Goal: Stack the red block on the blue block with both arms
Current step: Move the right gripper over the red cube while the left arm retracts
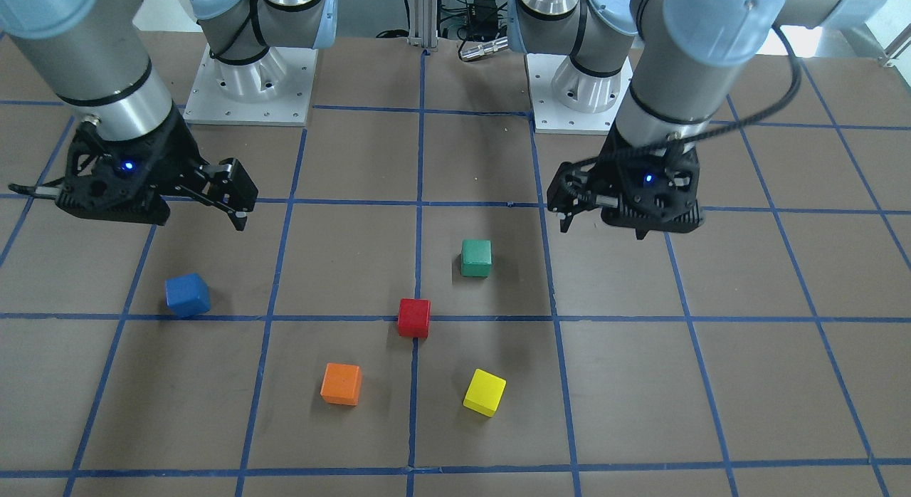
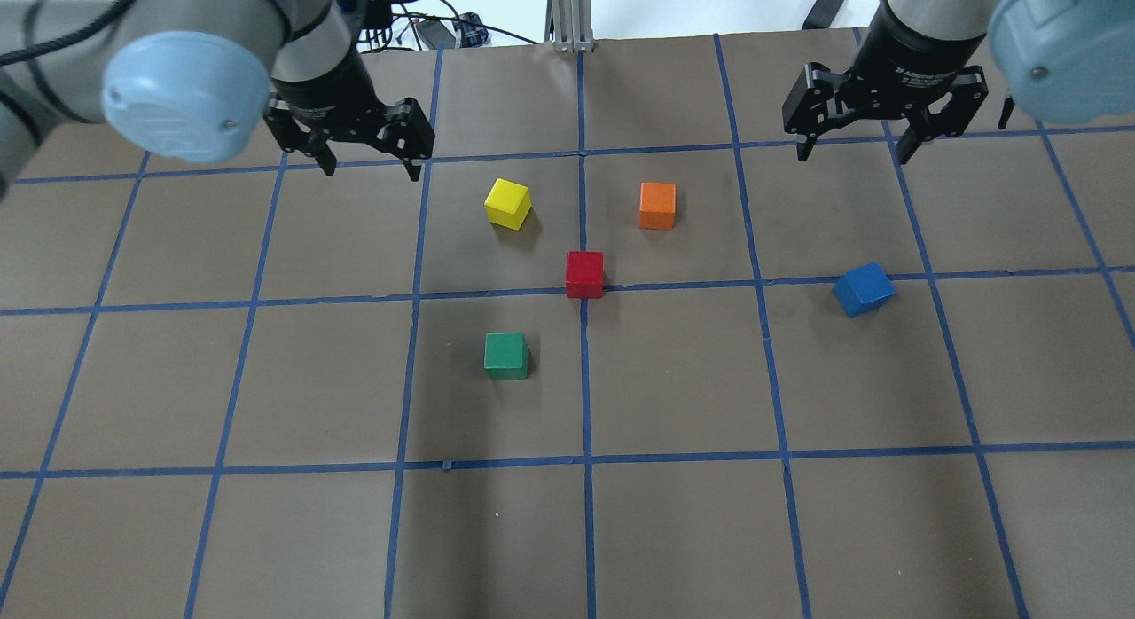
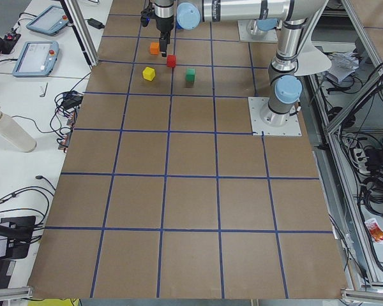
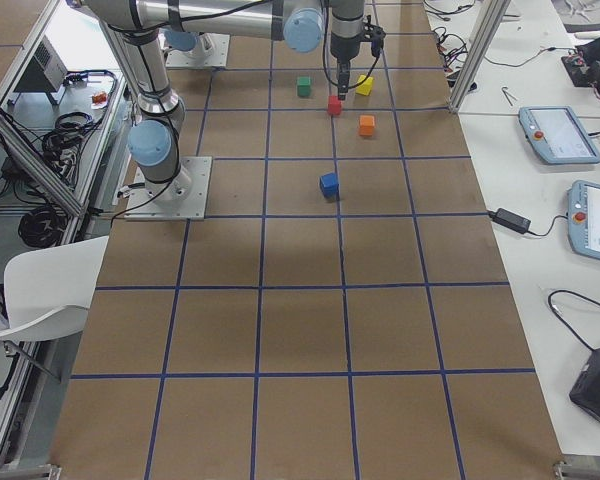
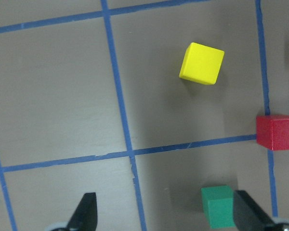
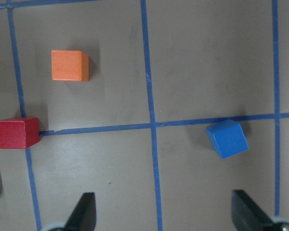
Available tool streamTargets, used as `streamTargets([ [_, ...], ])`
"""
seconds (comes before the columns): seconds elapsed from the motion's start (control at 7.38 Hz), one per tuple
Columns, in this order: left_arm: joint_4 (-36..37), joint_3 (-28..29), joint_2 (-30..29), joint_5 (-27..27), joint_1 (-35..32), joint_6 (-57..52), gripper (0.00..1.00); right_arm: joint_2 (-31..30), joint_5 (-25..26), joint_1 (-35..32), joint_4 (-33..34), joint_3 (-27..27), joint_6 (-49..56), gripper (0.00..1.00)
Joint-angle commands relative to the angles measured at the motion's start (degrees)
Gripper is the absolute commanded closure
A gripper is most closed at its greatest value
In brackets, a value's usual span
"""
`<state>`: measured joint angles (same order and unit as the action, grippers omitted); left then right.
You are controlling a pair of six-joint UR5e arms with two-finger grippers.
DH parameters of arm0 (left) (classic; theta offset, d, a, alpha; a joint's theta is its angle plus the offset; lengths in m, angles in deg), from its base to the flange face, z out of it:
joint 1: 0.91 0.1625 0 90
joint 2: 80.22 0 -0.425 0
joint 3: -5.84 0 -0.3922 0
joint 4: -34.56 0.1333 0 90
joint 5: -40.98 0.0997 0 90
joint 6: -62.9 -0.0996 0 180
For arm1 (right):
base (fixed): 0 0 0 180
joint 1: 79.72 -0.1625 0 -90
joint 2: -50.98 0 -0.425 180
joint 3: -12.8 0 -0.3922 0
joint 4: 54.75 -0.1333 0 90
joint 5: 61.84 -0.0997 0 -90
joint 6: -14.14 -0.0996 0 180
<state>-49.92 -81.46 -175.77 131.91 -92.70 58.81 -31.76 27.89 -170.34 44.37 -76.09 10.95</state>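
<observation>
Brown paper ruled with blue tape covers the table (image 2: 674, 530), and by the look of it none of the stacking is done. The left arm (image 2: 301, 43) and the right arm (image 2: 922, 25) hang above the far half, one on each side. The left gripper (image 2: 371, 158) is spread wide and empty, and the right gripper (image 2: 851, 149) is likewise released, grasping nothing. The red block (image 2: 584, 274) sits flat at the table's middle on a tape crossing. The blue block (image 2: 863, 289) lies well apart on the robot's right, askew to the grid, nearer the right gripper. A green block (image 2: 505, 355), a yellow block (image 2: 508, 203) and an orange block (image 2: 657, 205) stand around the red one. Grasping, carrying and placing all remain.
</observation>
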Motion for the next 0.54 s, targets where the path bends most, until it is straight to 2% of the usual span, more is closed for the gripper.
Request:
streamTargets([
  [0.0, -4.97, -0.07, 5.98, 0.3, 0.29, -0.13, 0.0, 5.54, 0.09, -6.03, 7.8, 0.21, -1.54, 0.0],
  [0.41, -4.47, -0.16, 4.77, 0.04, 0.73, 0.31, 0.0, 13.11, 0.0, -11.85, 13.02, 0.03, -8.3, 0.0],
])
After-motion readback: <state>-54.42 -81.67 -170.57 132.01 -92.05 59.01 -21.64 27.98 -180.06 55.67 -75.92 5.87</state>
